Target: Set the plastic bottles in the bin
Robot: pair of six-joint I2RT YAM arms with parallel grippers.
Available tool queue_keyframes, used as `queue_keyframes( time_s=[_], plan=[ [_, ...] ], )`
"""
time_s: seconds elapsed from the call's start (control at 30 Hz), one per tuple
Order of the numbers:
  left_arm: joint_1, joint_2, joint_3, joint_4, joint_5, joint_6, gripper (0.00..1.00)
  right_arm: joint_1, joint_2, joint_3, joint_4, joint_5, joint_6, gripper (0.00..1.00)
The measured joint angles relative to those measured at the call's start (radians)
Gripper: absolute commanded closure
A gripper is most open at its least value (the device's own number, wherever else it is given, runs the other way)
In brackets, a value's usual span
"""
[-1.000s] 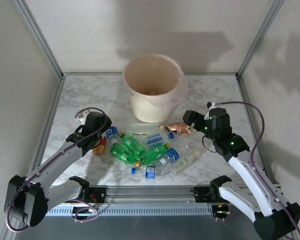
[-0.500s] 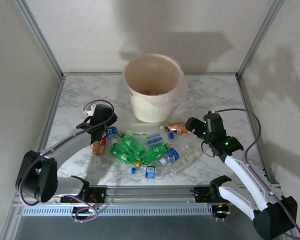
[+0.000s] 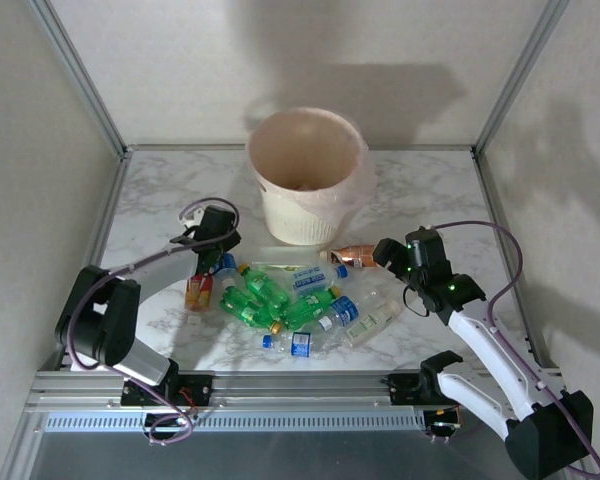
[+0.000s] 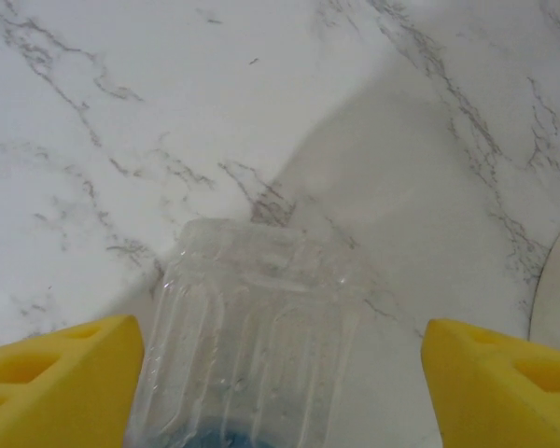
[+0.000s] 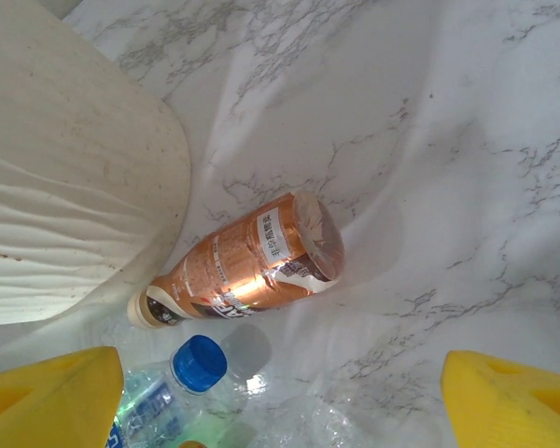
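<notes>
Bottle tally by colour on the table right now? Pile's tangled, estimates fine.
Copper bottle: 1
Red-label bottle: 1
Green bottles: about 4
Clear bottles, blue labels: about 6
Total: about 12; overlap hides exact counts.

- The bin (image 3: 292, 215) stands at the back middle of the table (image 3: 440, 190).
- The pile of bottles (image 3: 290, 300) lies in front of it, between the 2 arms.
- 1 lone bottle (image 3: 355, 257) lies on its side just right of the bin's foot, with the right gripper (image 3: 385, 250) just to its right.
- The left gripper (image 3: 210, 262) is at the pile's left edge, with an end bottle (image 4: 252, 327) between its spread fingers.
</notes>
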Motion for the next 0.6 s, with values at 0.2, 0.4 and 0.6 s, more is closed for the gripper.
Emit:
queue_keyframes(
  time_s=[0.2,0.4,0.6],
  plan=[
    [0.000,0.100,0.056,0.008,0.000,0.004,0.26,0.000,0.000,0.000,0.000,0.000,0.003,0.12],
    [0.000,0.152,0.080,0.012,0.002,0.015,0.29,0.000,0.004,0.000,0.000,0.000,0.003,0.12],
    [0.000,0.165,0.095,0.015,0.003,0.024,0.30,-0.002,0.011,0.000,0.000,0.000,0.003,0.12]
  ],
)
